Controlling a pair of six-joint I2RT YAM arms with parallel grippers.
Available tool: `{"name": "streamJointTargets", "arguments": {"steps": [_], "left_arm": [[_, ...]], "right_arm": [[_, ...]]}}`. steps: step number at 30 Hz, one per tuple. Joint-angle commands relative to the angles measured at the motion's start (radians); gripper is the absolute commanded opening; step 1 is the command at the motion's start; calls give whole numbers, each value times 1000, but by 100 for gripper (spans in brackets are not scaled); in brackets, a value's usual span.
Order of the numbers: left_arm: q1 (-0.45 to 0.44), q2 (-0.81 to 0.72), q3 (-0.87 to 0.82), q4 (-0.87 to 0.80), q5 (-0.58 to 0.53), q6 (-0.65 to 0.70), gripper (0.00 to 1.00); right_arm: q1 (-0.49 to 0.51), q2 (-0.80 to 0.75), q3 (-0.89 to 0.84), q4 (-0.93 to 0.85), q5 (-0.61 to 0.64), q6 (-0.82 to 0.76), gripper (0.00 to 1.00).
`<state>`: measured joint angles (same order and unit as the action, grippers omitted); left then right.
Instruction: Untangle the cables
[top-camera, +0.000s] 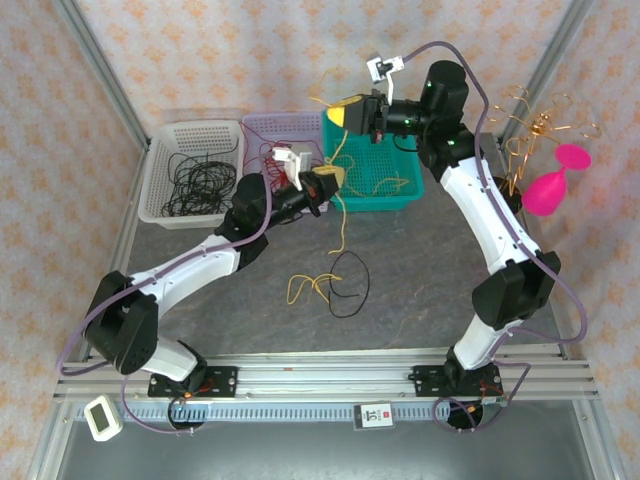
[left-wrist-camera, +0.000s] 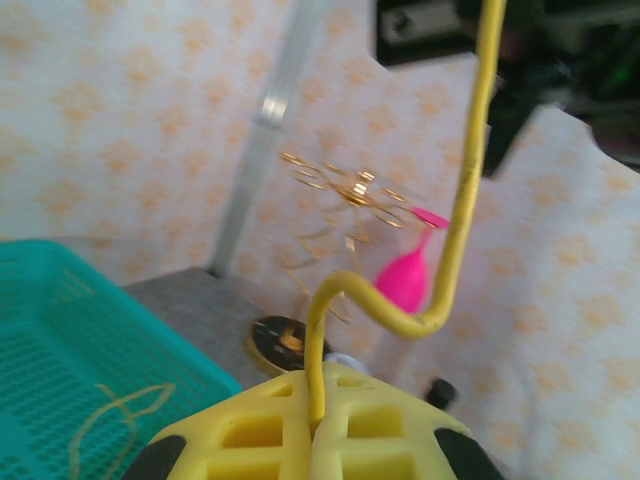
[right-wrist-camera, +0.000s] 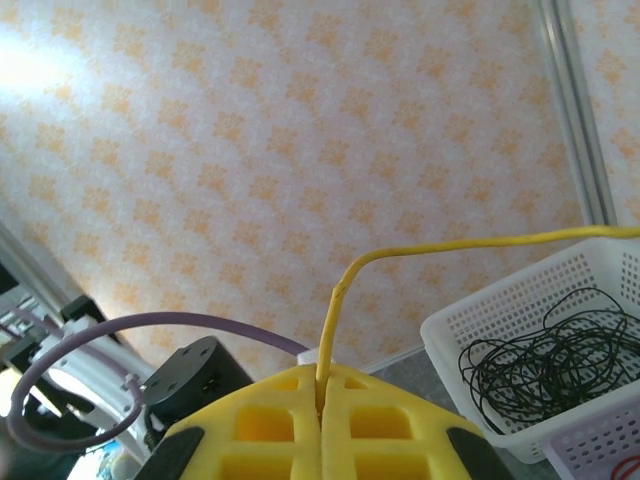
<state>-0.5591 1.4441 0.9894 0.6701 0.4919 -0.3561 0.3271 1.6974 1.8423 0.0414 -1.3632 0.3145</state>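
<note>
At the twelve o'clock end of the grey table, the left gripper is clamped on a thin yellow flexible cable. The right gripper, at its twelve o'clock, pinches the same cable. At six o'clock of both, a loose tangle of black and yellow wire loops lies on the tabletop.

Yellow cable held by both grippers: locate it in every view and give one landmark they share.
Top external: the yellow cable runs from the right gripper down through the left gripper onto the table, centre.
Left wrist: the cable rises from bottom centre, kinks, then climbs to the top right.
Right wrist: the cable rises from bottom centre, then bends right to the edge.
Shared landmark: the orange-patterned wall.
</note>
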Motion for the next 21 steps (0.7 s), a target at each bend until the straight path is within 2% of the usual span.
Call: {"name": "streamJointTargets", "arguments": {"steps": [1,5,9,13,21], "left_arm": [[7,-57,-46,-65,-313,52,0],[7,-92,-76,-68,-491,96,0],[7,-114,-99,-69,-631,188,0],[7,-120,-115,-84,-752,301,0],[8,-119,-187,-5,-958,467,0]], "right_arm": [[-20,-30,9,54,111,161,0],[-62,-41,-30,-2,309,309,0],[-79,-101,-148,-3,482,402,0],[-80,-134,-194,-34,585,443,0],[-81,-104,-86,-300,729,540,0]]}}
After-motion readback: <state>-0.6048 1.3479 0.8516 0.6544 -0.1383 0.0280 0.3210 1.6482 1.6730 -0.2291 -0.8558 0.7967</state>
